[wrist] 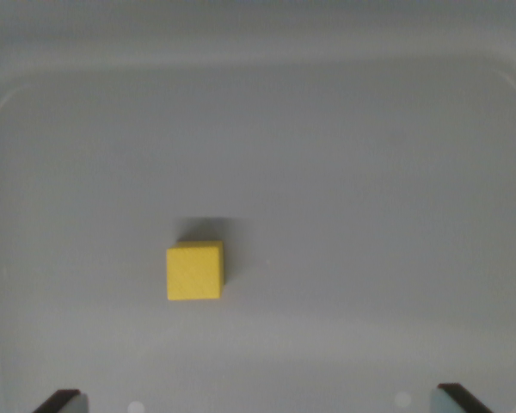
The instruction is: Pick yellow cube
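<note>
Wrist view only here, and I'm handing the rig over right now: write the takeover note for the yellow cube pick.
Gripper: open, fingertips just showing at the bottom corners of the wrist view, holding nothing.
Yellow cube: sitting flat on the floor of the grey tray, left of centre in the wrist view, clear of both fingertips and of the tray's rim.
Done: camera is above the tray with the cube in sight.
Left: centre over the cube, descend, close on it, lift.

The cube is plain bright yellow, unpatterned. The tray under it is pale grey-white. The tool's fingertips are dark with lighter faces.
</note>
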Tool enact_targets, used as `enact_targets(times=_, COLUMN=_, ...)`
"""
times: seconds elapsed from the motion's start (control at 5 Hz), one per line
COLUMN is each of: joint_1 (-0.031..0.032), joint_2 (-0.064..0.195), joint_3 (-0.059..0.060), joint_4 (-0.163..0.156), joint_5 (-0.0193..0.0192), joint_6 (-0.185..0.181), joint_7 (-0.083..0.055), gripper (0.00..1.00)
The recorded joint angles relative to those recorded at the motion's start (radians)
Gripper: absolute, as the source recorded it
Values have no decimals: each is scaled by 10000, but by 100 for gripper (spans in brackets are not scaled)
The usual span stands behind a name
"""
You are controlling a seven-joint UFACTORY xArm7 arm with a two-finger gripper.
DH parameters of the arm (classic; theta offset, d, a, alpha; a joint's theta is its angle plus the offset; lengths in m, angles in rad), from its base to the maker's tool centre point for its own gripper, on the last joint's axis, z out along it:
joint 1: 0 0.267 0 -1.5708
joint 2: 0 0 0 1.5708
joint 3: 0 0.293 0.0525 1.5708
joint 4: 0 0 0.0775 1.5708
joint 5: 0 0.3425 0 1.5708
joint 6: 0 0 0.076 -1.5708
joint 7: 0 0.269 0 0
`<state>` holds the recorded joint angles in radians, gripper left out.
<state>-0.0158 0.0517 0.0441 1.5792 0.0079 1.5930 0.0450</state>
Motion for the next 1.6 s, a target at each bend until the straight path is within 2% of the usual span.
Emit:
enact_targets(times=0.4, joint_1=12, joint_2=47, joint_3=7, joint_4=-102, joint_5=-2, joint_6=-145, joint_7=10, gripper=0)
enact_targets(times=0.6, joint_1=28, joint_2=110, joint_3=17, joint_4=-240, joint_5=-4, joint_6=-343, joint_7=24, gripper=0)
enact_targets(times=0.8, joint_1=28, joint_2=110, joint_3=17, joint_4=-240, joint_5=-4, joint_6=-343, joint_7=24, gripper=0)
enact_targets(times=1.0, joint_1=47, joint_2=189, joint_3=29, joint_4=-412, joint_5=-7, joint_6=-589, joint_7=41, gripper=0)
enact_targets(times=1.2, joint_1=47, joint_2=189, joint_3=29, joint_4=-412, joint_5=-7, joint_6=-589, joint_7=41, gripper=0)
enact_targets(times=1.4, joint_1=71, joint_2=283, joint_3=43, joint_4=-616, joint_5=-10, joint_6=-881, joint_7=61, gripper=0)
enact_targets(times=1.6, joint_1=71, joint_2=283, joint_3=43, joint_4=-616, joint_5=-10, joint_6=-881, joint_7=61, gripper=0)
